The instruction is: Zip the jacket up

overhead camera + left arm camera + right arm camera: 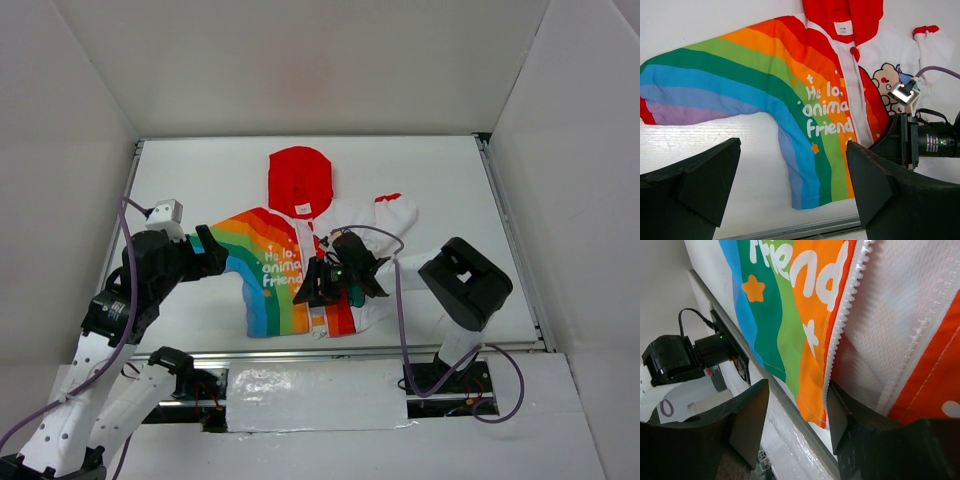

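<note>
The jacket (290, 265) lies flat on the white table, red hood (300, 178) at the far end, rainbow half on the left, white half under my right arm. My left gripper (207, 250) hovers over the rainbow sleeve (705, 85), wide open and empty (792, 150). My right gripper (315, 285) is low over the jacket's bottom front, open (796, 390). The orange hem corner (812, 405) lies between its fingers, and its right finger (840, 420) rests against the white zipper teeth (842, 315). A second row of teeth (915, 355) lies apart, white mesh lining between them.
A metal rail (350, 352) runs along the table's near edge, just below the hem. White walls close in the left, right and far sides. My right arm's wrist (920, 140) covers the white half in the left wrist view.
</note>
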Available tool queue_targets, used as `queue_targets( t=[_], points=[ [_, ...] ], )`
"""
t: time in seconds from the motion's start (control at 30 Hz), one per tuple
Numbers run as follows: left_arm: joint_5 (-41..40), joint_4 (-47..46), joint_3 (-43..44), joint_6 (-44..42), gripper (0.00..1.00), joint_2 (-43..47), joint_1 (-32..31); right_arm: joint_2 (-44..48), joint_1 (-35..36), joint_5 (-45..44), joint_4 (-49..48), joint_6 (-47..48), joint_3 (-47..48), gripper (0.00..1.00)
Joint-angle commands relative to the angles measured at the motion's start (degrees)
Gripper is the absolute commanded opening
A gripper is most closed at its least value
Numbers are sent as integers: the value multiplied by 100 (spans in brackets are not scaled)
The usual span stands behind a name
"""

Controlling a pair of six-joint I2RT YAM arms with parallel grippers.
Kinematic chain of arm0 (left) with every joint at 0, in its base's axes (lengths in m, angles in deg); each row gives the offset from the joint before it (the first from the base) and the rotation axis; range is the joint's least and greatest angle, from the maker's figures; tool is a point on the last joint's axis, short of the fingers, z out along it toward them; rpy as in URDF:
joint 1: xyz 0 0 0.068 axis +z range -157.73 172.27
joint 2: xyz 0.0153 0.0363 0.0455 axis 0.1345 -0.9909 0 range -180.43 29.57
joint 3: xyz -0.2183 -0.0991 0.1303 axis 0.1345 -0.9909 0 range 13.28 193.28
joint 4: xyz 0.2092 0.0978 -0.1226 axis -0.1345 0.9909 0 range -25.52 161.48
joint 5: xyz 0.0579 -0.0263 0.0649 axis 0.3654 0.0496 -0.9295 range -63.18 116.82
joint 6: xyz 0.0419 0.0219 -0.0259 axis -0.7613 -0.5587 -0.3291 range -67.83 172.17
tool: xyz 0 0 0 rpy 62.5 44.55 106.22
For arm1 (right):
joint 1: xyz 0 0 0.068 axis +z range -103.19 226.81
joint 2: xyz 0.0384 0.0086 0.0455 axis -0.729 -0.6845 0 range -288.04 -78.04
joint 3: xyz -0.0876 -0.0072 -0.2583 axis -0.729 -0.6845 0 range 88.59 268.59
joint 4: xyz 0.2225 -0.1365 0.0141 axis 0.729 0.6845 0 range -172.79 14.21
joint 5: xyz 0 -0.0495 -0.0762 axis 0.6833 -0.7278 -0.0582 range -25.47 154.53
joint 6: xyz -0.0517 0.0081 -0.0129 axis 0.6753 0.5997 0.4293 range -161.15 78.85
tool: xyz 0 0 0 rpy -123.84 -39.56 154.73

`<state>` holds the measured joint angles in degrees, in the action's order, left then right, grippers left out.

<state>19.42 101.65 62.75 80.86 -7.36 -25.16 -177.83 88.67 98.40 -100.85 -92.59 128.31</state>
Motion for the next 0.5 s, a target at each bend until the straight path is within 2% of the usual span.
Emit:
queue_targets(
  t=[0.0,0.1,0.17,0.2,0.27,0.3,0.47],
  points=[
    [63,-271,1,-56,99,45,29,-58,111,50,-347,-59,-114,56],
    [72,-280,-8,-56,99,45,29,-58,164,-82,-285,-42,-158,51],
    [81,-280,1,-65,99,45,29,-93,173,-91,-329,-50,-193,41],
    [72,-272,-8,-56,99,37,29,-111,164,-65,-373,-68,-211,24],
    [72,-271,-8,-56,99,45,29,-146,173,-47,-470,-155,-228,5],
    [72,-289,-8,-56,99,37,29,-155,164,-38,-496,-173,-237,0],
    [203,-263,10,14,99,28,12,-6,173,-21,-584,-261,-167,0]
  ],
)
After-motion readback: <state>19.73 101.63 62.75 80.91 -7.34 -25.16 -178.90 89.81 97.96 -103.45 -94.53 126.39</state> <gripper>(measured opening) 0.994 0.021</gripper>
